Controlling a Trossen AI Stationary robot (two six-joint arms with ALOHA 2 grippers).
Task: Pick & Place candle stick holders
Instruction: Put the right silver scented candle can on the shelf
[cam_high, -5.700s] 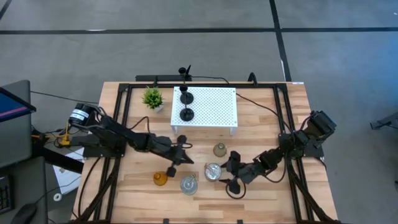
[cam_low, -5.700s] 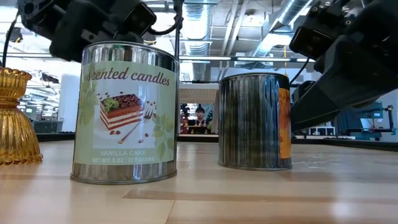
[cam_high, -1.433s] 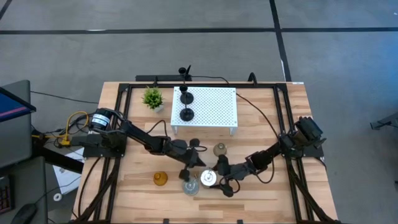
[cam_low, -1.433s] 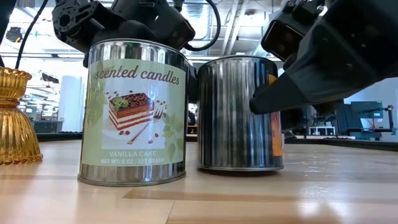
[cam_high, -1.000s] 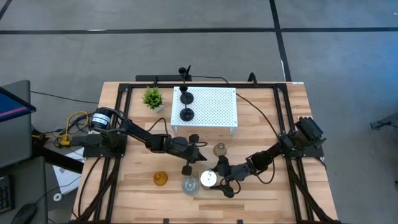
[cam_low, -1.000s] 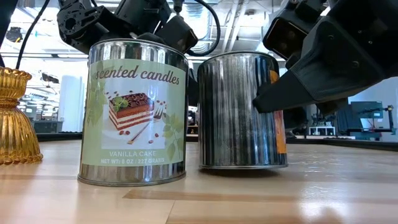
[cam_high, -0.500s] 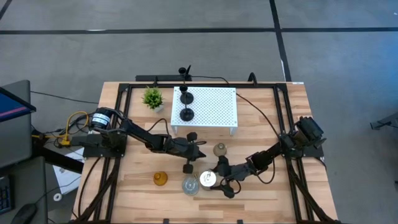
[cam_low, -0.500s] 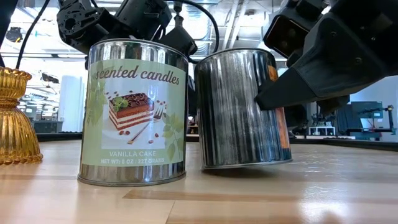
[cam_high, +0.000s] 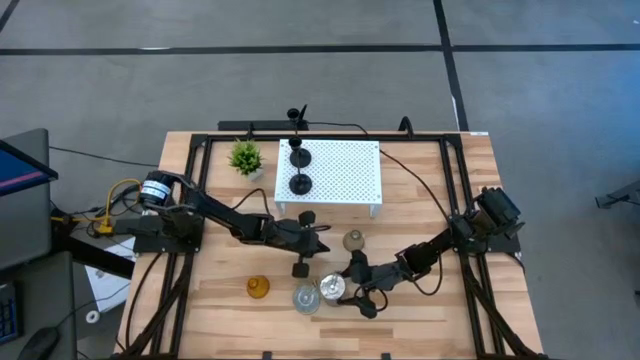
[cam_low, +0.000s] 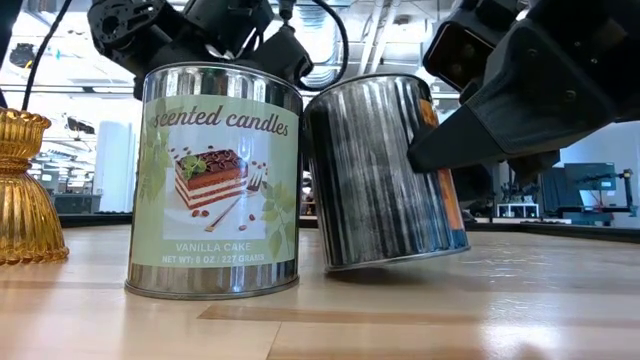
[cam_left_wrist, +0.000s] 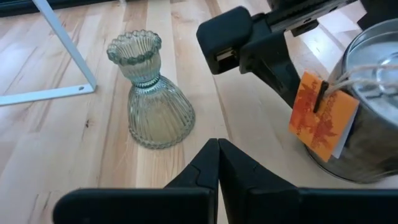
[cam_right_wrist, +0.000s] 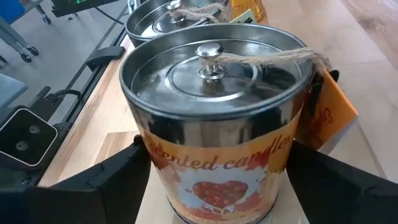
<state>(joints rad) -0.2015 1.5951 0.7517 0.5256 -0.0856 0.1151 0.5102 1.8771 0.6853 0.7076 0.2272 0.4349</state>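
Grey concrete floor with dark seam lines surrounds a pale wooden plank table (cam_high: 210, 305) framed by black rails. At its back edge stands a white perforated metal stand (cam_high: 345, 172) carrying two black slim-stemmed candle sticks with round bases (cam_high: 298, 168), with a small green potted plant (cam_high: 245, 157) just beside it.

Near the front edge, three pieces sit in a row: a ribbed amber glass holder (cam_high: 258, 288) with a scalloped rim, a shiny tin candle labelled with a cake picture (cam_low: 214, 180), and, just beside it, a second polished steel tin with a knobbed lid and orange paper tag (cam_right_wrist: 214, 118). That second tin is tilted in the low view, one side of its base lifted off the wood, leaning toward the labelled tin. Behind the row stands a greyish-olive fluted glass bell-shaped holder (cam_left_wrist: 151, 99), apart from the tins, with bare wood around it.

Open board lies to the far left and right of the cluster.

The right gripper (cam_high: 345, 283) has its fingers spread wide around the tilted tin, one dark finger (cam_right_wrist: 93, 180) showing on each side of its wall. The left gripper (cam_left_wrist: 217, 163) hovers left of the bell-shaped holder, in front of the stand, fingers pressed together, holding nothing.
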